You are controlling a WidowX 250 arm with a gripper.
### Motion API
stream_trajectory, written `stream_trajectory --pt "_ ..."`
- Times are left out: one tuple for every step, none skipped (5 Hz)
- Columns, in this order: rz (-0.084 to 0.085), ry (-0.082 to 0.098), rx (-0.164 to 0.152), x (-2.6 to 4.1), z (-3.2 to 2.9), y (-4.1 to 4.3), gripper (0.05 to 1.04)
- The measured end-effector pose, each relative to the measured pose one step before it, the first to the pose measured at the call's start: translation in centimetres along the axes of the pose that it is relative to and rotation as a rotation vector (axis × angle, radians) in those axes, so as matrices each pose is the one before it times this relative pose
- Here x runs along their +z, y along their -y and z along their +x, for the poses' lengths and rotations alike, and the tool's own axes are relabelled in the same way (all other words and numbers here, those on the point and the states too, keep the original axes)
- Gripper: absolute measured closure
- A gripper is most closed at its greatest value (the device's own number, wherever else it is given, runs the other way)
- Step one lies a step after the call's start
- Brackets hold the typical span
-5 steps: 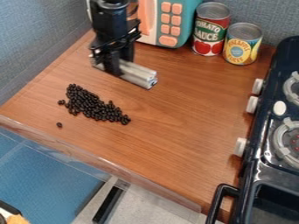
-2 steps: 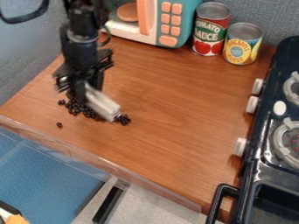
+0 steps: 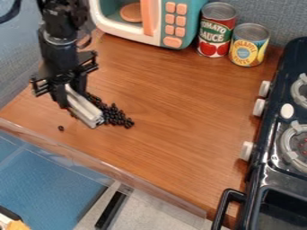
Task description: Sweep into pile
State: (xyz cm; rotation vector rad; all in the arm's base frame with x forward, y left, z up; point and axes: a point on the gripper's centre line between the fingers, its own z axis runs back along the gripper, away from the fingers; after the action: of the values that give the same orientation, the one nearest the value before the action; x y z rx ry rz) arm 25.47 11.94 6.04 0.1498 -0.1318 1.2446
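Observation:
The black gripper (image 3: pixel 71 95) hangs at the left of the wooden counter, shut on a silver bar-shaped sweeper (image 3: pixel 84 109). That bar slants down to the right, a little above the counter surface. Dark beans (image 3: pixel 114 114) lie in a heap along its right side. Part of the heap's left side is hidden behind the bar and gripper. One lone bean (image 3: pixel 60 128) sits apart, below and left of the bar, toward the front edge.
A toy microwave (image 3: pixel 171 24) stands at the back, with a tomato sauce can (image 3: pixel 216 29) and a yellow can (image 3: pixel 248 45) beside it. The black toy stove (image 3: pixel 264 166) lines the right side. The counter's front edge (image 3: pixel 108 167) runs diagonally below the beans.
The gripper has come forward and left with the silver bar, from behind the beans, across the heap, to its left side. The lone bean has stayed put.

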Motion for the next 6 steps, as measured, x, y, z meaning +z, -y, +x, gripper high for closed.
stream_trajectory --pt "0.0314 0.0182 -0.0204 -0.547 -0.040 -0.828 0.710" --pt "0.0408 -0.0038 0.0263 -1.309 -0.337 -0.544 0.710" --pt "0.0552 0.0059 0.0642 -1.880 -0.662 -0.427 0.710" --pt "0.0185 0.0192 0.0229 -0.533 -0.107 -0.128 0.710" --pt "0.0140 0.0218 -0.0069 -0.210 -0.350 -0.301 0.710" --pt "-0.0015 0.0045 0.0016 -0.094 -0.130 -0.265 0.710"
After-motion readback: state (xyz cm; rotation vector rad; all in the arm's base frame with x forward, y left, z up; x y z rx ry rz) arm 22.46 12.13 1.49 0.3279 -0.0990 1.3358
